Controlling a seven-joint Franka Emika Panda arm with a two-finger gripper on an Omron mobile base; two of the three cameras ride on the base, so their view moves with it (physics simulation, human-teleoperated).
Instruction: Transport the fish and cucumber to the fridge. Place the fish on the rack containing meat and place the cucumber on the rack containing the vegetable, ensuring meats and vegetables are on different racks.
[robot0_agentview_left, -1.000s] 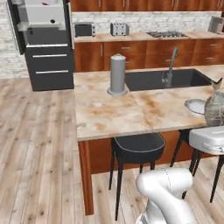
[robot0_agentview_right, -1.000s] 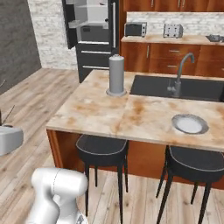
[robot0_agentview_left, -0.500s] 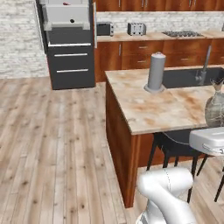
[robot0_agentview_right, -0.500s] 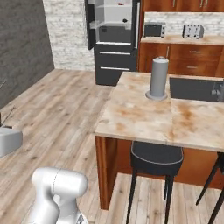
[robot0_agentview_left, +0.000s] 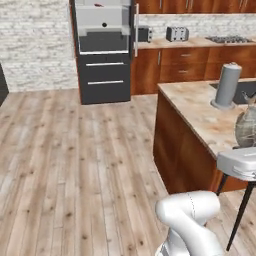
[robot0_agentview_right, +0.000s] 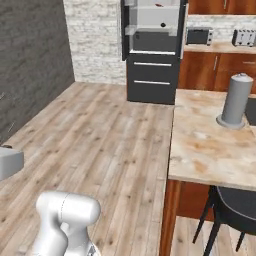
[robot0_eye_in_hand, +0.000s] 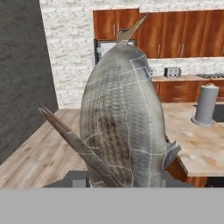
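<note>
The white arm (robot0_agentview_left: 192, 220) rises from the base, its rounded joint low in both base views. The claw (robot0_eye_in_hand: 124, 181) is clamped on the fish (robot0_eye_in_hand: 124, 127), held upright.

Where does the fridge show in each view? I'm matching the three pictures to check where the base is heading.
Left base view: fridge at top, left of centre, against the far wall.
Right base view: fridge at top centre, past the wooden floor.
Hand view: fridge upper middle, mostly hidden behind the fish.
Shared landmark: the grey cylinder on the island counter.
</note>
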